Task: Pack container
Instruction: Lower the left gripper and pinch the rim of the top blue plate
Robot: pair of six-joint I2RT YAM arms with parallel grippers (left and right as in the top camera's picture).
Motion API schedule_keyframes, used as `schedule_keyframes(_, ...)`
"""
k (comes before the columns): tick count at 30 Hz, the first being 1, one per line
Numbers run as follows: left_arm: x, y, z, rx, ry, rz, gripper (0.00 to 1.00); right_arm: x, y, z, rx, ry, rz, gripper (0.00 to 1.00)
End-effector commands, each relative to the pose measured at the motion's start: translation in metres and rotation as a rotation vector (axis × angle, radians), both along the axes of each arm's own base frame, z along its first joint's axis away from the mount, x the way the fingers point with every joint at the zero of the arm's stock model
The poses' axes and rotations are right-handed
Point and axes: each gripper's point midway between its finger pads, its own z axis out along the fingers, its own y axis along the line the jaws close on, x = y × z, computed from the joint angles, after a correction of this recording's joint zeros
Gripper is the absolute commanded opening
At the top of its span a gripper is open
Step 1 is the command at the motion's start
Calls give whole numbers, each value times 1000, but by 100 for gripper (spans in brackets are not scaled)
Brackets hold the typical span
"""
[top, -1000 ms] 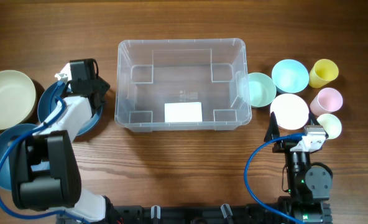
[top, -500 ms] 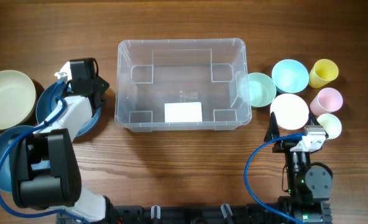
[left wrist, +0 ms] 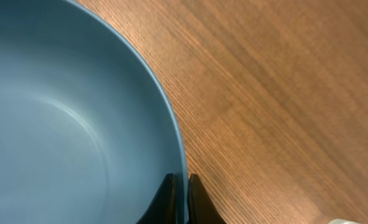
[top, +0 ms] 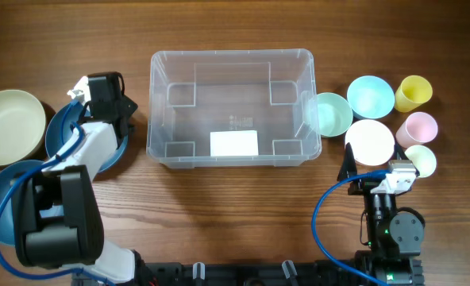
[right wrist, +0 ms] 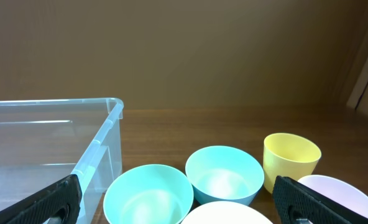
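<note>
The container, a clear rectangular bin with a white label on its base, stands empty at the table's middle. Left of it lies a blue bowl, partly under my left arm. My left gripper is shut on that bowl's far right rim. In the left wrist view the two black fingertips pinch the thin rim of the blue bowl, and the left gripper sits at the bottom edge. My right gripper is open near the front right, with nothing between its fingers.
A cream bowl and a second blue bowl lie at far left. Right of the bin are a mint bowl, a light blue bowl, a white bowl, a yellow cup, a pink cup and a pale cup.
My left gripper has shut on the blue bowl's rim and shifted slightly. The right arm has not moved.
</note>
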Motion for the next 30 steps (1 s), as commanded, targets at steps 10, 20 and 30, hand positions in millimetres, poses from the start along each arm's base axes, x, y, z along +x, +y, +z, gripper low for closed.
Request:
schedule_keyframes(10, 7, -10, 78, -38, -190, -39, 4, 0, 1, 0, -10, -5, 10, 100)
schedule_keyframes(20, -2, -10, 91, -1, -180, -78, 4, 0, 1, 0, -10, -5, 10, 100)
schedule_keyframes(30, -11, 0, 31, 24, -5, -35, 4, 0, 1, 0, -10, -5, 10, 100)
